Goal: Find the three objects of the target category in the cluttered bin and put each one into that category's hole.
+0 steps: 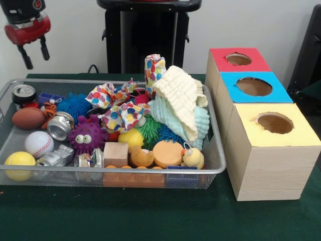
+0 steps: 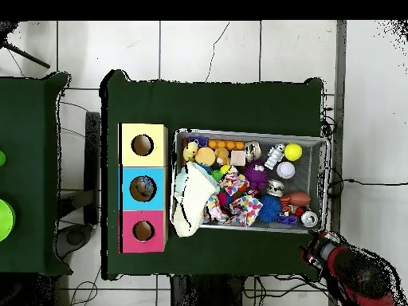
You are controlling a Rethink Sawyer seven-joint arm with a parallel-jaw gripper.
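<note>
**Gripper hangs off the bin's corner, nothing in it**

The green table (image 1: pixel 150 221) carries a wire mesh bin (image 1: pixel 30 178) packed with clutter and, just beside it, a row of three wooden boxes. Each box has a round hole in a coloured top: the yellow-topped box (image 1: pixel 296 134) nearest the camera in the front view, the blue-topped box (image 1: pixel 273 93) in the middle, the red-topped box (image 1: pixel 253 63) farthest.

Within the bin, the biggest pieces are cloths: a cream waffle cloth (image 1: pixel 180 98) draped over a pale blue one (image 1: pixel 163 113) at the end next to the boxes, with spotted fabric (image 1: pixel 123 113) tangled beside them. Below these lie a purple spiky toy with eyes (image 1: pixel 86 136), a small brown football (image 1: pixel 27 118), a baseball (image 1: pixel 38 143), a yellow ball (image 1: pixel 20 161), a wooden cube (image 1: pixel 116 153), an orange disc (image 1: pixel 168 152), a yellow duck (image 1: pixel 193 158) and several crushed cans (image 1: pixel 60 125).

The gripper (image 1: pixel 34 54) is raised above the table outside the bin, by the corner farthest from the boxes. Its two dark fingers (image 1: pixel 25 56) are spread apart and empty. All the bin's contents lie below it and to one side, none touching it; the cloths and the boxes are well apart from it.
</note>
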